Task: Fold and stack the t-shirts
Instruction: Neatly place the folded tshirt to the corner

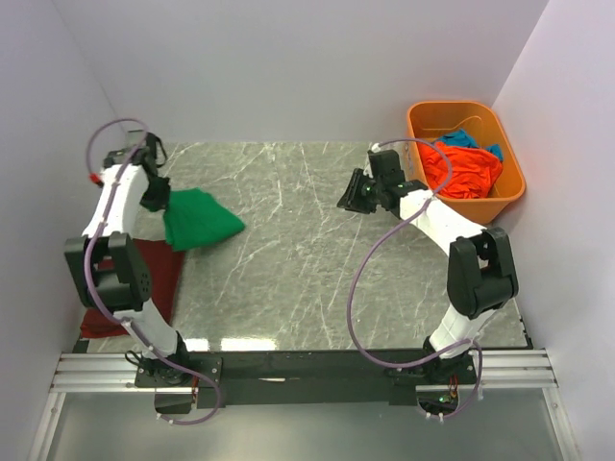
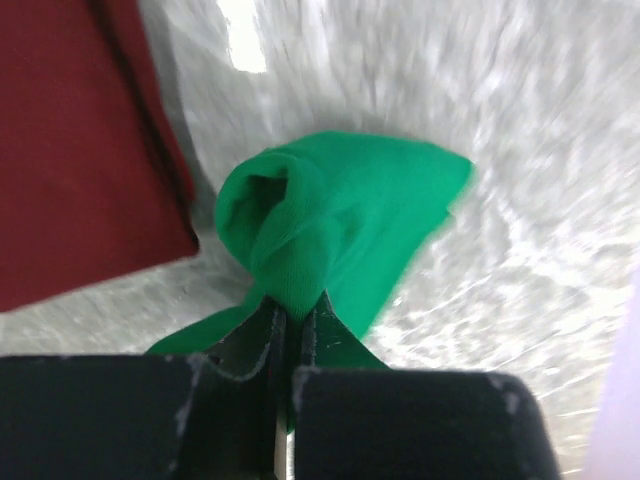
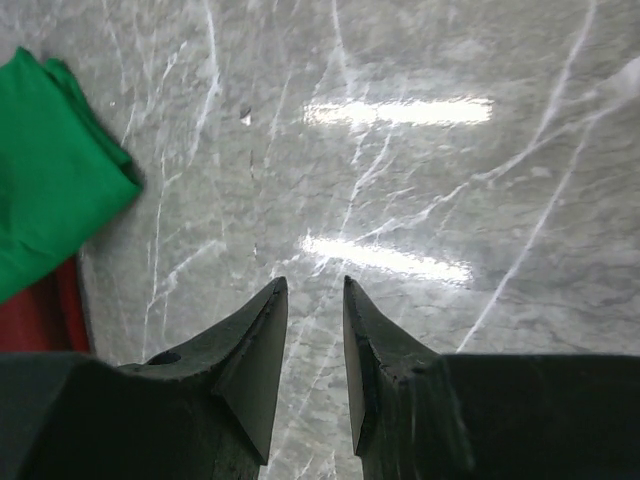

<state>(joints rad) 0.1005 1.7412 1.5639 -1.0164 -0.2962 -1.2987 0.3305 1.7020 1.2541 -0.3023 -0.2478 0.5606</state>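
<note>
Overhead view of a grey marbled worktop [image 1: 288, 250] with 2 robot arms mounted at its near edge. The left tool [image 1: 159, 195] is clamped shut on a bunched corner of the green t-shirt [image 1: 200, 219]. This shirt sits at the far left of the worktop as a compact, folded-looking bundle. The wrist view shows the cloth gathered into a twist right at the closed jaws, most likely so the bundle can be carried or dragged in 1 piece.

Just beside it, nearer the arm's base, the maroon t-shirt [image 1: 154, 279] lies flat along the left edge, partly under the arm. It looks like the start of the stack, and the green shirt seems meant to go on top.

The right tool [image 1: 354, 195] hovers over bare worktop right of centre, jaws parted with nothing between them. It is free for the next shirt.

At the far right, an orange tub [image 1: 452, 108] holds the orange t-shirt [image 1: 466, 168] and the blue t-shirt [image 1: 461, 138], both crumpled and unfolded.
</note>
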